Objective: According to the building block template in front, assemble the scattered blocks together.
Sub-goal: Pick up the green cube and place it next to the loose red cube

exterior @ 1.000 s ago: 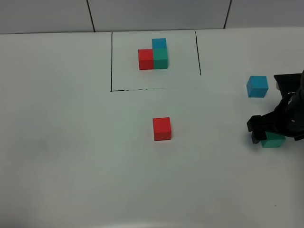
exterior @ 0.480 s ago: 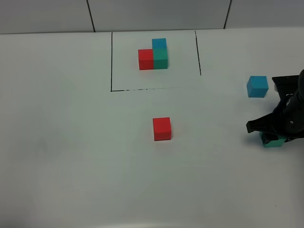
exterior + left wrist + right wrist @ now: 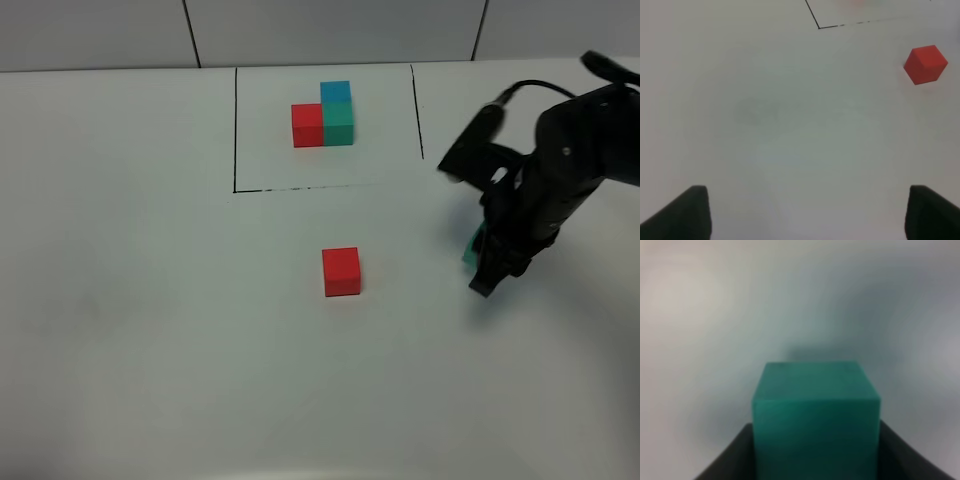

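The building block template (image 3: 323,118) is an L of red, teal-green and blue cubes inside a black drawn frame at the back of the table. Of the scattered blocks, the red cube (image 3: 341,271) (image 3: 925,64) rests alone at mid-table. The teal-green cube (image 3: 471,250) (image 3: 815,415) is lifted off the table, right of the red one, with my right gripper (image 3: 482,264) (image 3: 815,460) shut on it. My left gripper (image 3: 807,215) shows only in the left wrist view, wide open over bare table, well short of the red cube.
The white table (image 3: 150,300) carries the frame's black line (image 3: 235,130) (image 3: 813,17). The right arm (image 3: 560,150) slants down from the upper right. A tiled wall (image 3: 300,30) runs along the back edge.
My right gripper shut on the teal-green cube at the far right, lifted it and swung left toward mid-table. The arm now covers the spot where a blue cube showed. The left gripper stayed open.
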